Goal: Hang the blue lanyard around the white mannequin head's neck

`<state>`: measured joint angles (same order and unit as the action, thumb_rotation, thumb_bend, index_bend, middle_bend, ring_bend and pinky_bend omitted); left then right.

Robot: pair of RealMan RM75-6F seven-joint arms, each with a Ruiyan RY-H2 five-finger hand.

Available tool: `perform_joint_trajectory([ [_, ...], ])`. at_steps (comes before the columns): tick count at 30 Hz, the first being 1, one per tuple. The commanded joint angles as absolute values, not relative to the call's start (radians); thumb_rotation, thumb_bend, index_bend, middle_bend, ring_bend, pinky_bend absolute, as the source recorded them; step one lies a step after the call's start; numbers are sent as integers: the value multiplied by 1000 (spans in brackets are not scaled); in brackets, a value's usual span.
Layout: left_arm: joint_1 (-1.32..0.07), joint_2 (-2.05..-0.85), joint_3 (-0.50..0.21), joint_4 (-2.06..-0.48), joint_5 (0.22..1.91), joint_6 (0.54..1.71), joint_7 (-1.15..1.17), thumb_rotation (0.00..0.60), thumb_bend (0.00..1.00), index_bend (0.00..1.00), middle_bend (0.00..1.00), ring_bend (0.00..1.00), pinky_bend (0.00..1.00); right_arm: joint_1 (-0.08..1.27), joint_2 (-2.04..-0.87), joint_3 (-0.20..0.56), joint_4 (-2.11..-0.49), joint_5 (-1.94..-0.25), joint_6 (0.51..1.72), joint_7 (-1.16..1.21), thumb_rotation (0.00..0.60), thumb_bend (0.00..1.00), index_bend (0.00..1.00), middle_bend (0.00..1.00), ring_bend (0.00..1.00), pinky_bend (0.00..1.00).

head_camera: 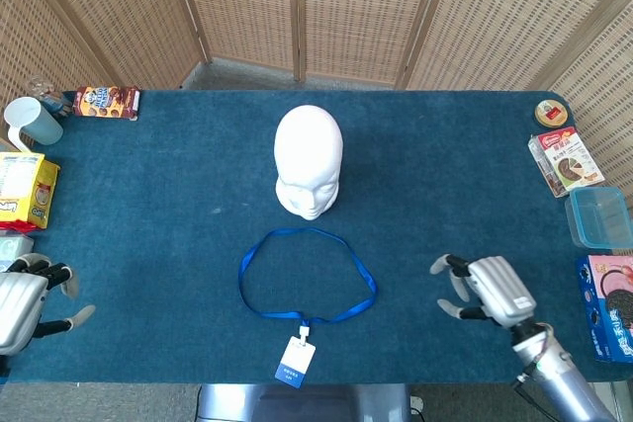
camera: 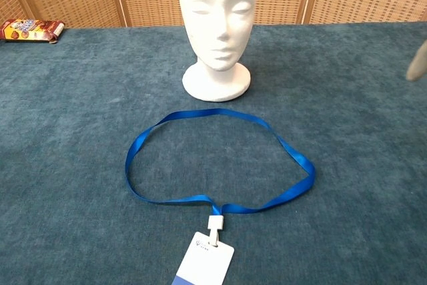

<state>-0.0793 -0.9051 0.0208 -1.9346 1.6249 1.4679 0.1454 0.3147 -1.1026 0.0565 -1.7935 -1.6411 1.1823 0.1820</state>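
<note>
The white mannequin head point(head_camera: 309, 160) point(camera: 217, 25) stands upright at the middle of the blue table, face toward me. The blue lanyard point(head_camera: 306, 274) point(camera: 220, 161) lies flat in an open loop just in front of it, its white badge point(head_camera: 295, 360) point(camera: 205, 259) at the near edge. My right hand point(head_camera: 487, 289) hovers to the right of the loop, fingers spread and holding nothing; only a fingertip point(camera: 417, 63) shows in the chest view. My left hand point(head_camera: 30, 295) stays at the table's near left corner, fingers apart, empty.
A chocolate box point(head_camera: 107, 102) point(camera: 30, 30) and a pale cup point(head_camera: 33, 122) sit at the far left, with a yellow packet point(head_camera: 24, 191) below them. On the right edge are a snack box point(head_camera: 564, 163), a round tin point(head_camera: 550, 113), a clear tub point(head_camera: 599, 217) and a pink box point(head_camera: 612, 303).
</note>
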Motion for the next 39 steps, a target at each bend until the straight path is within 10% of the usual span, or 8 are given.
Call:
perform_joint_trajectory([
  [1,-85,-903,18,-1939,1622,1460,150,503,177,634,597,502,302,354,-1159,61,-1749,-1651,1136,135,600,257,392,843,964,908],
  [39,-124,-915,12,-1968,1582,1397,227,501,178,634,597,502,302,616,-1466,14,-1407,-1693,936,11,600,337,471,1000,1000,1000],
])
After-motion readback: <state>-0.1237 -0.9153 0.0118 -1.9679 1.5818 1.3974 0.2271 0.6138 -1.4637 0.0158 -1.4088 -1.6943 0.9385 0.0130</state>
